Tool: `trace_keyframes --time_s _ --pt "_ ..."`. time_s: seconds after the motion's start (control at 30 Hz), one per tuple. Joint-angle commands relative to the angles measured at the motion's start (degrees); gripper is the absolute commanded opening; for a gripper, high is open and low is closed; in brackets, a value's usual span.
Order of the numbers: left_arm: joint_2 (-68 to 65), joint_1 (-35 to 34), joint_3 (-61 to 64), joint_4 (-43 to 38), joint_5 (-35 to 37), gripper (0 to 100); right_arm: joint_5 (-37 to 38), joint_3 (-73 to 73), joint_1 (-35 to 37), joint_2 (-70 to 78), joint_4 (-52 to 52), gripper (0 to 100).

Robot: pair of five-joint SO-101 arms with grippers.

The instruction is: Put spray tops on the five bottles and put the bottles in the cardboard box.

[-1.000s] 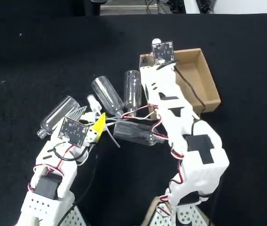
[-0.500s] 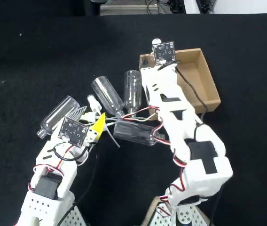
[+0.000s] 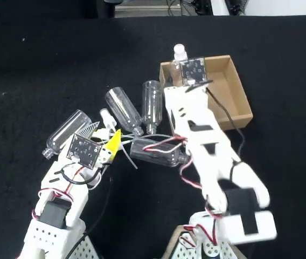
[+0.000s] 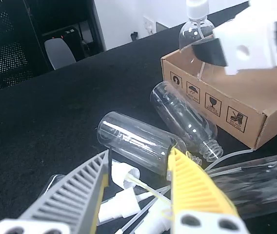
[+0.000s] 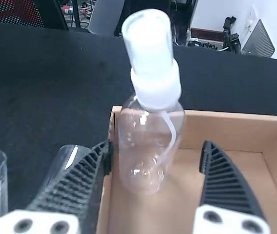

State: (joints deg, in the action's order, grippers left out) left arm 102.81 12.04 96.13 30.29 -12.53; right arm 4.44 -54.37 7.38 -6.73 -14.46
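A clear bottle with a white spray top [image 5: 150, 105] stands upright in the far left corner of the cardboard box [image 3: 240, 93]. My right gripper [image 5: 158, 146] is open, one finger on each side of the bottle and clear of it. The capped bottle [image 3: 180, 52] shows just beyond the right wrist in the high view. My left gripper [image 3: 106, 129] is half open above loose white spray tops [image 4: 124, 197]. Several uncapped clear bottles lie on the black table: one [image 3: 67, 131] to the left, two [image 3: 123, 109] [image 3: 152, 102] beside the box, one [image 3: 155, 152] under the right arm.
The box's inside [image 5: 226, 195] is bare brown cardboard beside the standing bottle. The right arm [image 3: 207, 145] spans from the front edge to the box, over one lying bottle. Wide black table lies open at the left and far side.
My right gripper has drawn back a little toward the near side, and the capped bottle now shows standing at the box's corner. The left arm has not moved.
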Motion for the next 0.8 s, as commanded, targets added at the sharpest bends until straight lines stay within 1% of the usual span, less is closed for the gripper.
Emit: trace_keyframes --time_s 0.0,0.1,0.13,0.17,0.23,0.4,0.5,0.63,0.77 --pt "-0.09 0.75 1.27 0.44 0.0 19 0.0 -1.45 0.18 -7.34 1.93 18.8" --pt "-0.09 0.75 1.27 0.44 0.0 19 -0.18 -0.4 -1.49 -9.8 8.7 0.8" --pt "-0.09 0.75 1.27 0.44 0.0 19 -0.18 0.75 -1.93 -9.89 10.81 1.4" --pt "-0.09 0.75 1.27 0.44 0.0 19 -0.18 2.15 -2.55 -9.63 13.19 4.1" --pt "-0.09 0.75 1.27 0.44 0.0 19 -0.26 5.67 -3.34 -7.96 17.93 1.1" --pt "-0.09 0.75 1.27 0.44 0.0 19 -0.26 18.59 -3.16 1.45 32.53 1.0" --pt "-0.09 0.75 1.27 0.44 0.0 19 -0.26 26.33 -3.16 7.34 39.56 1.0" --pt "-0.09 0.75 1.27 0.44 0.0 19 -0.26 33.63 -3.43 13.93 44.66 1.0" --pt "-0.09 0.75 1.27 0.44 0.0 19 -0.26 37.14 -3.43 17.89 46.15 1.0"
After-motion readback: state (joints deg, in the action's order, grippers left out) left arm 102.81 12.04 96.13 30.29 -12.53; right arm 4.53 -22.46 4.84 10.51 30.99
